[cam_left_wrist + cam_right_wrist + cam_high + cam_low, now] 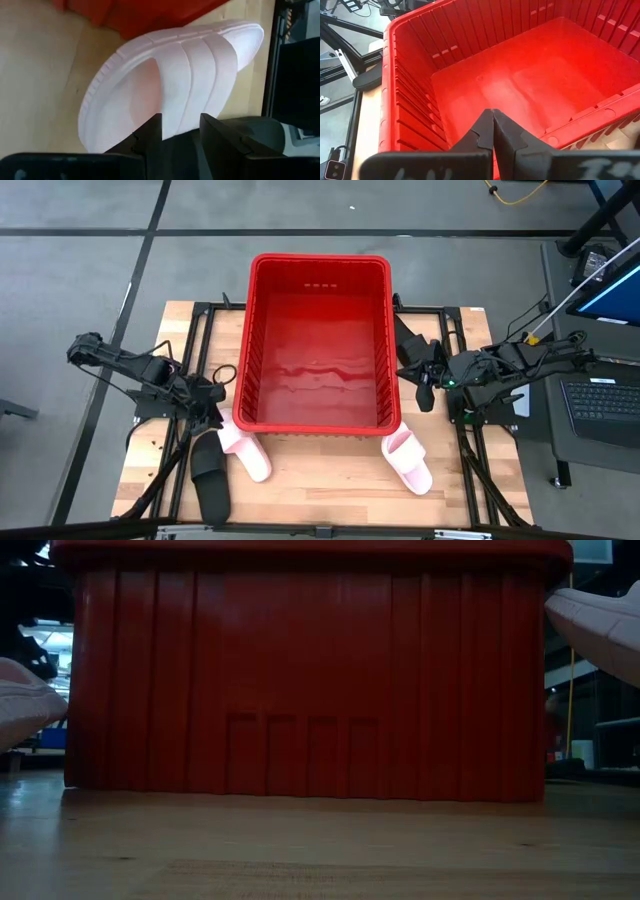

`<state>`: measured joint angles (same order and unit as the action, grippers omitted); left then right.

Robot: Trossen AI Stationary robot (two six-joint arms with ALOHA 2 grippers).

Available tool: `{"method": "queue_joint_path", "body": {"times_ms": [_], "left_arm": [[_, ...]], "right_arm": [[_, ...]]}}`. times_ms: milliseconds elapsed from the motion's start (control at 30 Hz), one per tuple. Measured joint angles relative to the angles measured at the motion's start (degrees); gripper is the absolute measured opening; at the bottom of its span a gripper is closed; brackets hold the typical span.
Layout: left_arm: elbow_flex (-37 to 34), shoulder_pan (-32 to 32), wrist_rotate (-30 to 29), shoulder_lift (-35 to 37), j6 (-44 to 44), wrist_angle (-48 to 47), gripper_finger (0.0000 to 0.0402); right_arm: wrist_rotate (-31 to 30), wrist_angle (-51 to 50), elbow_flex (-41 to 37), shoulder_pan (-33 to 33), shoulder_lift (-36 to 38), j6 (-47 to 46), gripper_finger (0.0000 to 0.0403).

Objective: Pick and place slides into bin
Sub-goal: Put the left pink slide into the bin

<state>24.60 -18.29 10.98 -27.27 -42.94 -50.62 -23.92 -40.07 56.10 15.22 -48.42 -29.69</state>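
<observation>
High view: empty red ribbed bin [318, 270].

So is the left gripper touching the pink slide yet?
Not yet: in the left wrist view the left gripper has its fingers part open above the pink slide, short of it.

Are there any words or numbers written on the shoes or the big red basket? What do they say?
No readable text anywhere in these pictures.
Red bin: only moulded ribs and slots, no label visible.
Pink slide at the left gripper: plain ridged strap, no brand visible.
Other pink slide and black slide: no markings can be made out.
Laptop screen beside the table: too small to read.
</observation>
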Motion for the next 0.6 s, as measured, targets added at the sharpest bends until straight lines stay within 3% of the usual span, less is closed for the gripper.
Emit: {"method": "queue_joint_path", "body": {"times_ms": [600], "left_arm": [[-0.02, -7.34, -13.38, 3.00, -6.31, -0.17, 0.0125]], "right_arm": [[0.04, 0.00, -0.02, 0.02, 0.02, -0.07, 0.0006]]}}
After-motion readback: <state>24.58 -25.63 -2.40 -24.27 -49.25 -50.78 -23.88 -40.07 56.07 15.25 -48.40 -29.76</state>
